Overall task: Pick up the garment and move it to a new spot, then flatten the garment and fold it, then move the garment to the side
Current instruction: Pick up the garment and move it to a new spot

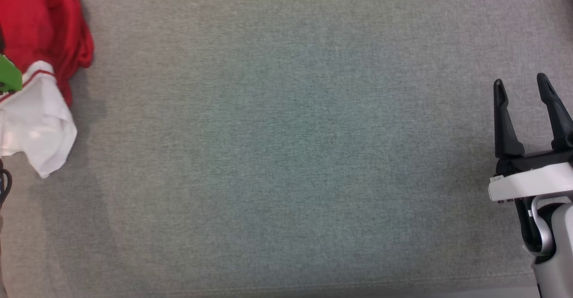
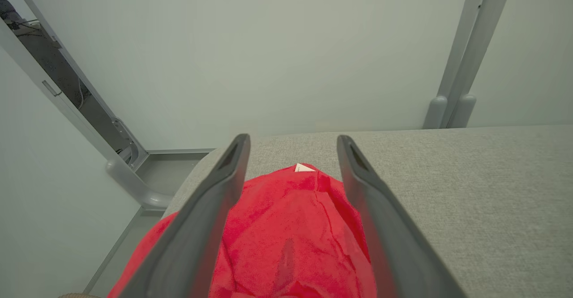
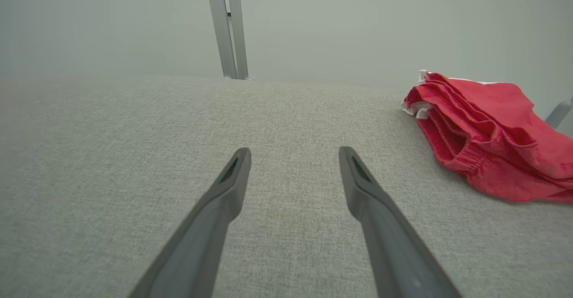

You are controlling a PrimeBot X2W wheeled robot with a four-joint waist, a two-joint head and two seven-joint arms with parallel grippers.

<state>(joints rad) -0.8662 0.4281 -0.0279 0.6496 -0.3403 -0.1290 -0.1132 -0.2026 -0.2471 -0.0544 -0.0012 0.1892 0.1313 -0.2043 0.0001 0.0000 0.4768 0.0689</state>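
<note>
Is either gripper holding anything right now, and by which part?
Nothing is held. The left gripper is open over the red garment; the right gripper is open over the table.

surface: grey fabric tabletop point(image 1: 286, 155) | on it: crumpled red-white garment point(image 1: 40, 25), far-left edge

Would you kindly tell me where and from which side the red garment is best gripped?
Probably the bunched middle folds of the red garment, from the near side with the left gripper, whose open fingers frame it. It lies crumpled in a heap, so a raised fold offers more to pinch.
</note>
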